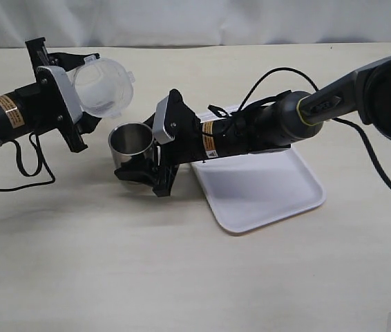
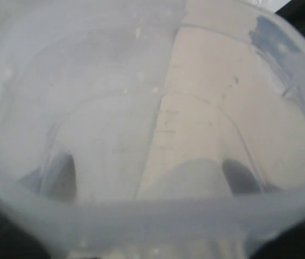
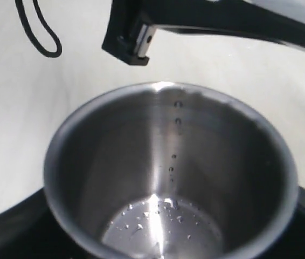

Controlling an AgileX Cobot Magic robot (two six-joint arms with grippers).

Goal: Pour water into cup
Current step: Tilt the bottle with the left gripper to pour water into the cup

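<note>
The steel cup (image 1: 129, 141) stands upright on the table left of the tray, with my right gripper (image 1: 139, 164) shut around its lower wall. In the right wrist view the cup (image 3: 115, 162) fills the frame, with drops of water (image 3: 163, 216) on its bottom and inner wall. My left gripper (image 1: 85, 90) is shut on the clear plastic container (image 1: 102, 86), held tilted on its side above and left of the cup, mouth facing right. In the left wrist view the container (image 2: 115, 108) fills the frame, fingers (image 2: 61, 175) dark behind it. No body of water shows in it.
A white tray (image 1: 264, 190) lies on the table right of the cup, under the right arm. A black cable (image 1: 30, 169) loops on the table below the left arm. A left gripper finger (image 3: 136, 38) hangs left of the cup.
</note>
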